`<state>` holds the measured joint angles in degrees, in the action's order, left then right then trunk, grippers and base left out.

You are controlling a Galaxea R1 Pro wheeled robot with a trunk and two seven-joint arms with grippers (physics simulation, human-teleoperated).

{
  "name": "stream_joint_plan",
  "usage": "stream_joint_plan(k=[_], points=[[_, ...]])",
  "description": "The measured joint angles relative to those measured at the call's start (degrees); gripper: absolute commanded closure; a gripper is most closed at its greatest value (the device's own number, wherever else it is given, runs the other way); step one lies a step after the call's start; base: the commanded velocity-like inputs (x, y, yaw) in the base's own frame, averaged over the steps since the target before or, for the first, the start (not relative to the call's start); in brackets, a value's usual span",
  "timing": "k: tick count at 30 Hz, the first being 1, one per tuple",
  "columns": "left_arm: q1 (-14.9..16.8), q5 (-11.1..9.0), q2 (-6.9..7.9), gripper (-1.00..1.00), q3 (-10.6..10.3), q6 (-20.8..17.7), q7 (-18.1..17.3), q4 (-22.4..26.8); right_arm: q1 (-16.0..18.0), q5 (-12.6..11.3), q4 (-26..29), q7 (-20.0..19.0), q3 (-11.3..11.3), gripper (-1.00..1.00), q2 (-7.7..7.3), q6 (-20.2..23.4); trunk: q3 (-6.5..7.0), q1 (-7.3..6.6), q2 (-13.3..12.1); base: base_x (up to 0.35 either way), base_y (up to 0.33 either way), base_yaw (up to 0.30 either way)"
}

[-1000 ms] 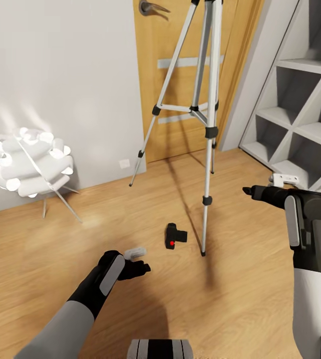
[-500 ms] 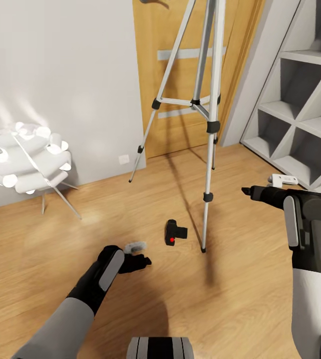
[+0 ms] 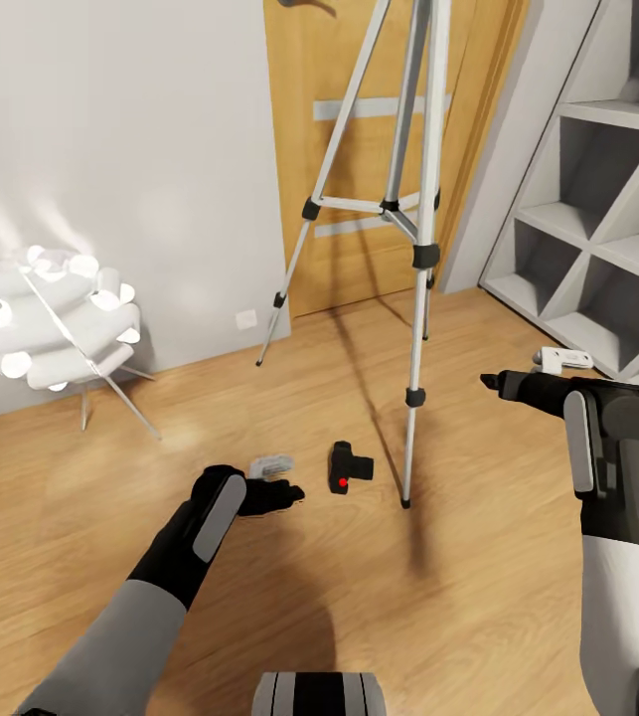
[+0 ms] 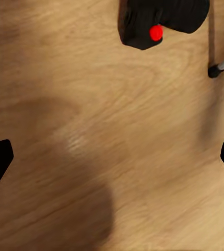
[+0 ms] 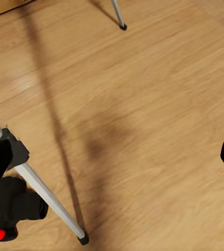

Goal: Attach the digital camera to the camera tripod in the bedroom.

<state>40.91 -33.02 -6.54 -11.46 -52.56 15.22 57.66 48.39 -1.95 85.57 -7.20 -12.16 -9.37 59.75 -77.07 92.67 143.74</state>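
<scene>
The lamp (image 3: 51, 316) glows at the far left by the white wall. The left gripper (image 3: 277, 493) has crept forward and lower over the last second, closing on the camera (image 3: 349, 468), which lies on the wood floor (image 3: 259, 597) just beside the near tripod (image 3: 413, 259) foot. Its fingers are spread wide with nothing between them, as the left wrist view confirms: bare floor in the gap, the camera (image 4: 161, 21) ahead of them. That puts the pickup within reach, though not yet begun. The view has also dropped slightly since the first picture, with the door handle now nearly out of sight. The right gripper (image 3: 493, 380) has barely moved, hanging open and empty right of the tripod, near the shelves (image 3: 607, 199).
</scene>
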Motion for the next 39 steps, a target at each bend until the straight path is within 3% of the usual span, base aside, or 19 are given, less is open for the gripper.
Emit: stream_joint_plan(k=[17, 39], points=[[0.8, 0.1, 0.23, -1.0, -4.7, -0.4, 0.1, 0.5, 0.0, 0.0, 0.0, -0.1, 0.0, -1.0, 0.07, 0.0, 0.0, -0.02, 0.0, 0.296, 0.0, 0.0], [0.7, 0.2, 0.24, -1.0, -5.5, -0.1, 0.3, 0.2, -0.1, -0.1, 0.0, -0.2, 0.1, -1.0, 0.45, 0.0, 0.0, 0.0, 0.0, 0.284, 0.0, 0.0]])
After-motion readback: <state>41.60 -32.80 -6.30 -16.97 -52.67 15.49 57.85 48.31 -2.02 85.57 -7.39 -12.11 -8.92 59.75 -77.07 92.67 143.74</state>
